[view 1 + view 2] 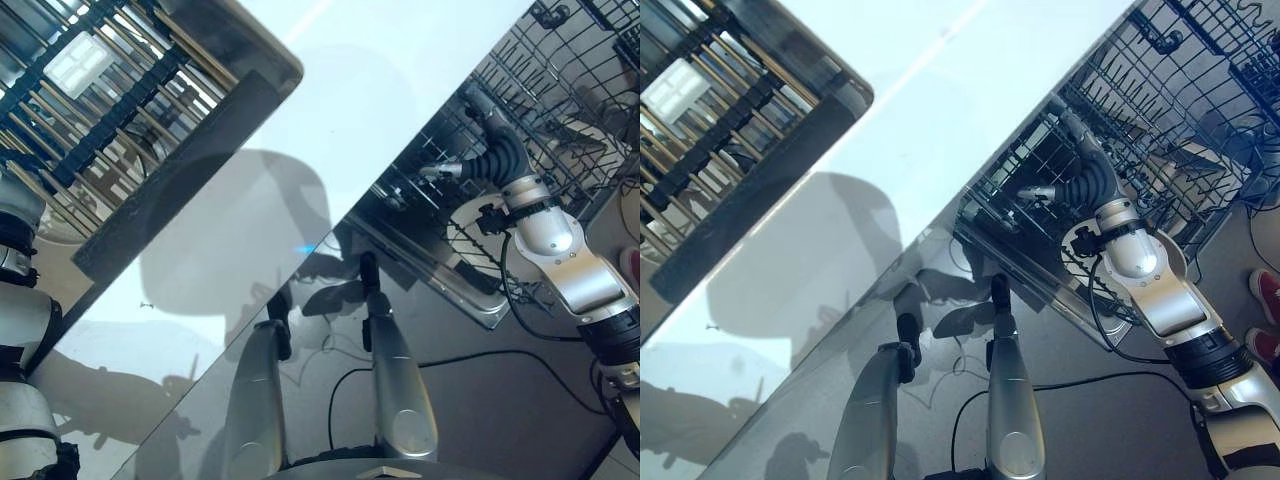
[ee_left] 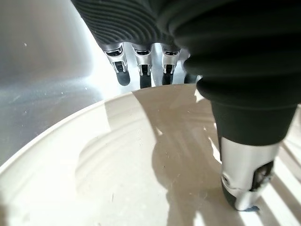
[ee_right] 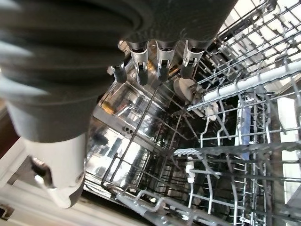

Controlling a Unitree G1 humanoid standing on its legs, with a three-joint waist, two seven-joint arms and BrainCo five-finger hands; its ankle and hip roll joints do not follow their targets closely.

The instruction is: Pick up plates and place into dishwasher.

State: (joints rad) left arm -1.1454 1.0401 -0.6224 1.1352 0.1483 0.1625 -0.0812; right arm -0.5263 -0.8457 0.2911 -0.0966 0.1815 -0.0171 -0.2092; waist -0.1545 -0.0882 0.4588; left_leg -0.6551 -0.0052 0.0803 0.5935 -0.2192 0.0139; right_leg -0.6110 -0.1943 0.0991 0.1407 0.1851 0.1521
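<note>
The plate point(image 2: 117, 174) looks like glazed cream ceramic, smooth with faint raised rings. The dishwasher rack point(image 3: 235, 141) is thin coated wire, dark grey and slightly glossy, and the tub wall point(image 3: 127, 136) behind it is shiny reflective metal. The countertop point(image 1: 330, 110) is smooth, pale and glossy.

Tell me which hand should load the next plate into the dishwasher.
Left, probably. The left hand has its thumb and fingers spread around the rim of a round white plate. The right hand holds nothing, hovering over the wire dishwasher rack.
</note>
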